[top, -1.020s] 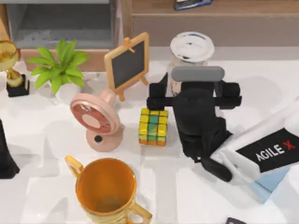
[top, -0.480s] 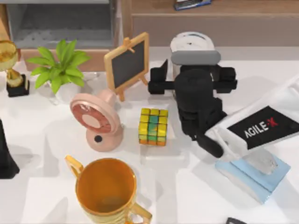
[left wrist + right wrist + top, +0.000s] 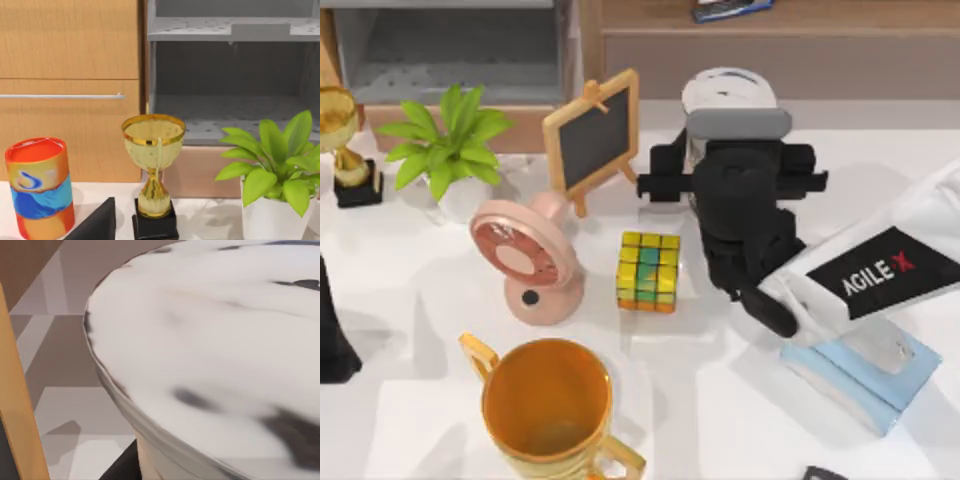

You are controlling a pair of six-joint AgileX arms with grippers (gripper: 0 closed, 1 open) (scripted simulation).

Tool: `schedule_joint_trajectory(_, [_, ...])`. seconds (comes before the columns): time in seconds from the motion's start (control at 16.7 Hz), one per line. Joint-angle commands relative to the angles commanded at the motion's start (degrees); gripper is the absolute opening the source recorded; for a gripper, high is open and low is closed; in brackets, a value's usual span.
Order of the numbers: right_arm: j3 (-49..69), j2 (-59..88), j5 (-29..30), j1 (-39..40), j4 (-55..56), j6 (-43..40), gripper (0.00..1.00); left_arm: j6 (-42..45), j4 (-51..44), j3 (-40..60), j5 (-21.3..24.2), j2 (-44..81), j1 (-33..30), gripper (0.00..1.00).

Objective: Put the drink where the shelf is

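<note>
The drink (image 3: 725, 90) stands at the back of the table, its white round lid just in front of the long brown shelf (image 3: 850, 55). My right gripper (image 3: 730, 162) reaches in from the right, with a black finger on each side of the cup below the lid, shut on it. In the right wrist view the white lid (image 3: 215, 340) is very close. The cup's body is hidden under the gripper. My left gripper (image 3: 330, 330) is parked at the table's left edge.
A small blackboard easel (image 3: 592, 135) stands just left of the drink. A colour cube (image 3: 648, 272), a pink fan (image 3: 525, 255), a potted plant (image 3: 450, 150) and a big golden cup (image 3: 548, 405) fill the left and middle. A blue pad (image 3: 865, 370) lies under the right arm.
My right gripper moved toward the back of the table up to the drink, then its fingers drew in against the cup. The lid shifted slightly left. The left arm stayed put.
</note>
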Motion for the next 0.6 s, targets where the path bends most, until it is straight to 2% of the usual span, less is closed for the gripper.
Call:
schedule_joint_trajectory(0.36, [0.00, 0.00, 0.00, 0.00, 0.00, 0.00, 0.02, 0.00, 0.00, 0.00, 0.00, 0.00, 0.00, 1.00])
schedule_joint_trajectory(0.6, [0.00, 0.00, 0.00, 0.00, 0.00, 0.00, 0.00, 0.00, 0.00, 0.00, 0.00, 0.00, 0.00, 1.00])
